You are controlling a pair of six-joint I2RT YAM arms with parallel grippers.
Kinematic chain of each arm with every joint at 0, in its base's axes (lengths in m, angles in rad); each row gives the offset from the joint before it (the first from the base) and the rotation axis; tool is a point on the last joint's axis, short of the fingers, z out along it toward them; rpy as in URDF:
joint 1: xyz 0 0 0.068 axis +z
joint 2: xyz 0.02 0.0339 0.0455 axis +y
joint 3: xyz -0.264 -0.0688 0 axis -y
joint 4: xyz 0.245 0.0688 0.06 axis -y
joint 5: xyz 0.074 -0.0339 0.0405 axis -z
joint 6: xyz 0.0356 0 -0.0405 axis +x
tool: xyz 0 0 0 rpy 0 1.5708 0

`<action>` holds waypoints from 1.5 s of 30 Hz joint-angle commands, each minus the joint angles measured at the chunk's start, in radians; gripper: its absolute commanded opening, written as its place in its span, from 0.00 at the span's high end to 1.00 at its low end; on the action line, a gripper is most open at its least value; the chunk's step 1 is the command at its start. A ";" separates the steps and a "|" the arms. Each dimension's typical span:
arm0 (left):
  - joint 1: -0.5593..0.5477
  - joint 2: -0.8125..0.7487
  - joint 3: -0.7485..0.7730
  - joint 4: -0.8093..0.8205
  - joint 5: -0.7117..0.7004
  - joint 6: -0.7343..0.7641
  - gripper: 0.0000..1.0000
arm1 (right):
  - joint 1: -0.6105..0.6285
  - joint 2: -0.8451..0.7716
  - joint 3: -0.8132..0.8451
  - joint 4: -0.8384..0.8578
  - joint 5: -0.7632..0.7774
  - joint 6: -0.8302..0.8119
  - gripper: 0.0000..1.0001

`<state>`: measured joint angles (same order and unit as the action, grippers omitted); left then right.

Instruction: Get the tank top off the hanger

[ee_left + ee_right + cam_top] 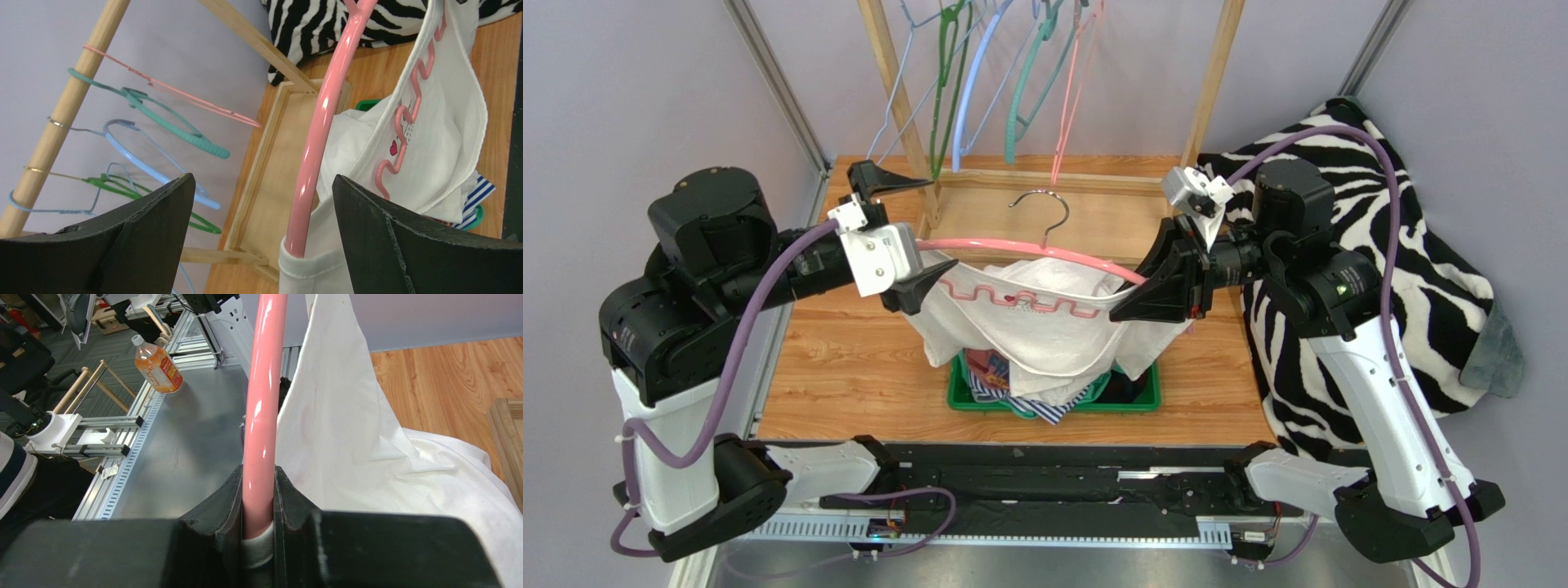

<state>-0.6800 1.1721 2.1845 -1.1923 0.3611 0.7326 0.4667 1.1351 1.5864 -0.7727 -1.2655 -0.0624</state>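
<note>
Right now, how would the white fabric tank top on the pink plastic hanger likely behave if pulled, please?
Probably floppy: the white fabric tank top sags in loose folds beneath the pink plastic hanger. Likely light, since the thin hanger carries it. It may snag rather than slide, as its hem wraps the hanger's end.

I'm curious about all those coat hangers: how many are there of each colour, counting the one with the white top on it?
Pink hanger: 2
Teal hanger: 1
Green hanger: 1
Light blue hanger: 2
Total: 6
</note>
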 commanded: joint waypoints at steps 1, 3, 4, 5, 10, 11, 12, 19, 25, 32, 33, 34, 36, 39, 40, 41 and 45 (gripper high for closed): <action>0.003 0.040 0.080 -0.085 0.133 -0.019 0.14 | 0.007 -0.023 0.023 0.016 -0.026 -0.034 1.00; 0.002 0.076 0.121 -0.201 0.177 -0.001 0.39 | 0.007 -0.020 0.029 0.019 -0.026 -0.031 1.00; 0.002 0.095 0.139 -0.237 0.218 0.005 0.49 | 0.009 -0.012 0.030 0.019 -0.025 -0.033 1.00; 0.002 0.127 0.162 -0.272 0.235 0.007 0.60 | 0.010 -0.009 0.032 0.018 -0.020 -0.033 1.00; 0.000 0.192 0.279 -0.391 0.325 -0.010 0.65 | 0.023 0.009 0.047 0.001 -0.011 -0.046 1.00; 0.000 0.189 0.274 -0.386 0.328 -0.013 0.65 | 0.026 0.015 0.052 -0.007 -0.002 -0.053 1.00; 0.000 0.186 0.258 -0.377 0.331 -0.021 0.64 | 0.029 0.018 0.066 -0.013 0.002 -0.065 1.00; 0.002 0.199 0.210 -0.382 0.357 -0.030 0.61 | 0.049 0.068 0.156 -0.079 0.018 -0.105 1.00; 0.000 0.189 0.182 -0.351 0.325 -0.041 0.62 | 0.066 0.069 0.156 -0.096 0.037 -0.123 1.00; 0.000 0.175 0.164 -0.224 0.245 -0.168 1.00 | 0.070 0.039 0.132 -0.042 0.179 -0.100 0.82; 0.000 0.155 0.152 -0.202 0.224 -0.176 1.00 | 0.070 0.028 0.106 0.017 0.220 -0.085 0.78; 0.002 0.140 0.109 -0.144 0.208 -0.183 1.00 | 0.069 0.012 0.087 0.053 0.309 -0.073 0.74; 0.002 0.097 0.060 -0.083 0.149 -0.209 1.00 | 0.070 -0.044 0.020 0.163 0.404 -0.047 0.56; 0.000 0.103 0.054 -0.058 0.086 -0.234 1.00 | 0.070 -0.130 -0.075 0.290 0.596 -0.016 0.45; 0.000 0.103 0.046 -0.056 0.076 -0.234 1.00 | 0.066 -0.149 -0.094 0.314 0.703 -0.007 0.44; 0.002 0.101 0.040 -0.053 0.067 -0.239 1.00 | 0.070 -0.179 -0.106 0.335 0.751 0.002 0.43; 0.002 0.106 0.021 -0.035 0.000 -0.249 1.00 | 0.069 -0.231 -0.124 0.307 0.920 0.036 0.42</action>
<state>-0.6800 1.2881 2.2131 -1.3170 0.4435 0.5247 0.5335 0.9535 1.4704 -0.5606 -0.6136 -0.0803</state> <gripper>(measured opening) 0.152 0.573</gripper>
